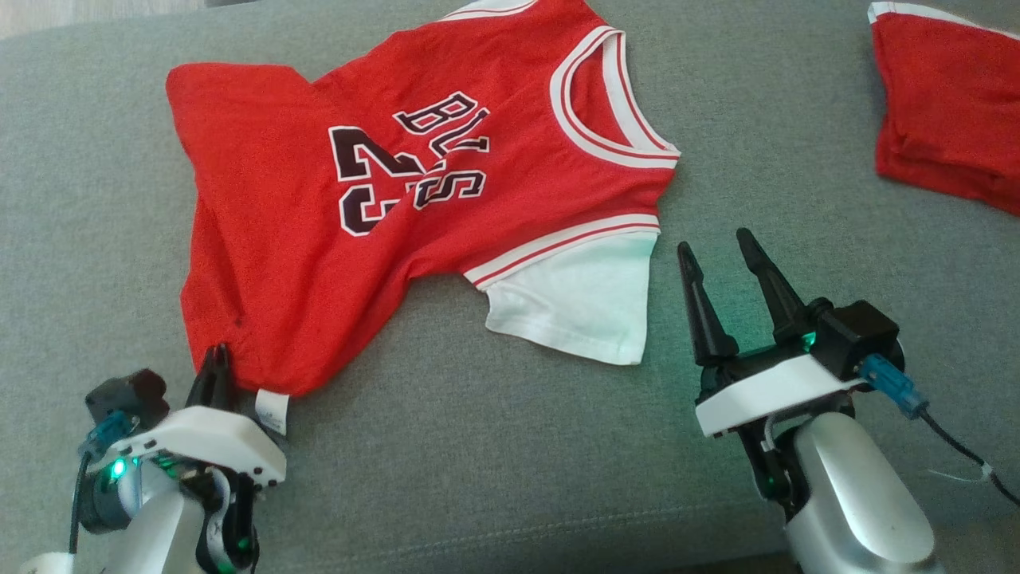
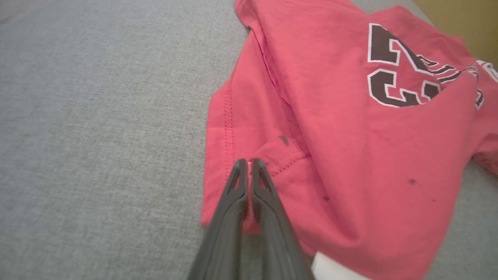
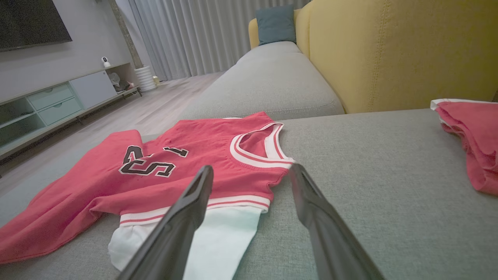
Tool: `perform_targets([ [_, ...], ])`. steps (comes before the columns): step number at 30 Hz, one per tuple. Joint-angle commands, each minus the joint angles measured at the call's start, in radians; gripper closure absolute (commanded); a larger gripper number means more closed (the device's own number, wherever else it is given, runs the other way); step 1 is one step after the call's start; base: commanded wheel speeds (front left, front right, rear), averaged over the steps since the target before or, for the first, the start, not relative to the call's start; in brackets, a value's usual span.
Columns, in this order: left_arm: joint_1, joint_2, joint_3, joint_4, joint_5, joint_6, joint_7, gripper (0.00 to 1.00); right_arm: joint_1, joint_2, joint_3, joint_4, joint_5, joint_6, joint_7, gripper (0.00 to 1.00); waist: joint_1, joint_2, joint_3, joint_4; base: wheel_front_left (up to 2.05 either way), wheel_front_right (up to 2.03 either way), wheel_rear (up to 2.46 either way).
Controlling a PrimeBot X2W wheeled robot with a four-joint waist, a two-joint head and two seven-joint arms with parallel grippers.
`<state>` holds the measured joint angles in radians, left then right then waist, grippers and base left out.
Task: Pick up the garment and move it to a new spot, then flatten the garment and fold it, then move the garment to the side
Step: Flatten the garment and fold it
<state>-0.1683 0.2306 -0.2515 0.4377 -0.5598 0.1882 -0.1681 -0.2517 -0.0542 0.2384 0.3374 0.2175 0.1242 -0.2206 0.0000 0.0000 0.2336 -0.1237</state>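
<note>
Jersey (image 1: 303, 263) lies rumpled on the grey cushion (image 1: 494, 446) — soft, light, likely to bunch when dragged. Left gripper (image 1: 217, 355) pinches its hem corner; right gripper (image 1: 721, 267), fingers spread, hovers with the white sleeve (image 1: 574, 307) just to its left — a sensible second hold.

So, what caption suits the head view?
Left tool pinches the Bulls jersey by its hem; right tool hovers open nearby.

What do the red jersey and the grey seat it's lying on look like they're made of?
The jersey looks like a soft, matte knit, possibly polyester: it creases limply and has stitched hems, but the fine texture is too blurred to confirm. Its neck trim looks like a thicker striped knit band. The grey seat looks like coarse woven upholstery, matte with a flecked grain.
</note>
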Motion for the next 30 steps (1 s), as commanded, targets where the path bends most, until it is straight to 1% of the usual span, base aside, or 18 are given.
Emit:
perform_targets([
  [1, -0.037, 0.025, 0.030, -0.029, 0.000, 0.005, -0.011, 1.00, -0.030, 0.004, 0.016, -0.026, 0.005, 0.007, -0.014, 0.00, 0.0000, 0.0000, 0.001, 0.003, 0.00, 0.00, 0.00],
  [8, -0.019, 0.031, 0.026, -0.046, -0.001, 0.007, -0.013, 1.00, -0.036, 0.004, 0.016, -0.017, 0.010, 0.007, -0.020, 0.00, 0.0000, 0.0000, 0.000, 0.015, 0.00, 0.00, 0.00],
  [11, -0.005, 0.039, 0.042, -0.084, 0.000, 0.018, -0.036, 1.00, -0.035, 0.004, 0.012, -0.012, 0.009, 0.007, -0.022, 0.00, 0.0000, 0.0000, -0.006, 0.021, 0.00, 0.00, 0.00],
  [14, 0.021, 0.053, 0.072, -0.144, 0.004, 0.040, -0.059, 1.00, -0.033, 0.004, 0.005, -0.008, 0.006, 0.007, -0.023, 0.00, 0.0000, 0.0000, -0.014, 0.031, 0.00, 0.00, 0.00],
  [15, 0.021, 0.053, 0.072, -0.144, 0.004, 0.040, -0.059, 1.00, -0.033, 0.004, 0.005, -0.008, 0.006, 0.007, -0.023, 0.00, 0.0000, 0.0000, -0.014, 0.031, 0.00, 0.00, 0.00],
  [17, 0.042, 0.065, 0.100, -0.196, 0.009, 0.060, -0.071, 1.00, -0.033, 0.004, 0.001, -0.006, 0.004, 0.007, -0.024, 0.00, 0.0000, 0.0000, -0.021, 0.040, 0.00, 0.00, 0.00],
  [18, 0.070, 0.076, 0.131, -0.253, 0.016, 0.083, -0.079, 1.00, -0.032, 0.004, 0.001, -0.005, 0.003, 0.007, -0.025, 0.00, 0.0000, 0.0000, -0.026, 0.048, 0.00, 0.00, 0.00],
  [20, 0.102, 0.084, 0.162, -0.305, 0.024, 0.107, -0.085, 1.00, -0.031, 0.004, 0.002, -0.004, 0.002, 0.007, -0.025, 0.00, 0.0000, 0.0000, -0.032, 0.058, 0.00, 0.00, 0.00],
  [23, 0.159, 0.081, 0.203, -0.353, 0.025, 0.135, -0.089, 1.00, -0.028, 0.004, 0.006, -0.004, 0.002, 0.007, -0.022, 0.00, 0.0000, 0.0000, -0.039, 0.070, 0.00, 0.00, 0.00],
  [26, 0.200, 0.066, 0.223, -0.351, 0.016, 0.141, -0.091, 1.00, -0.026, 0.004, 0.008, 0.001, -0.001, 0.007, -0.014, 0.00, 0.0000, 0.0000, -0.047, 0.084, 0.00, 0.00, 0.00],
  [30, 0.211, 0.039, 0.236, -0.274, 0.008, 0.128, -0.093, 1.00, -0.025, 0.004, 0.012, 0.005, -0.004, 0.007, -0.004, 0.00, 0.0000, 0.0000, -0.057, 0.090, 0.00, 0.00, 0.00],
])
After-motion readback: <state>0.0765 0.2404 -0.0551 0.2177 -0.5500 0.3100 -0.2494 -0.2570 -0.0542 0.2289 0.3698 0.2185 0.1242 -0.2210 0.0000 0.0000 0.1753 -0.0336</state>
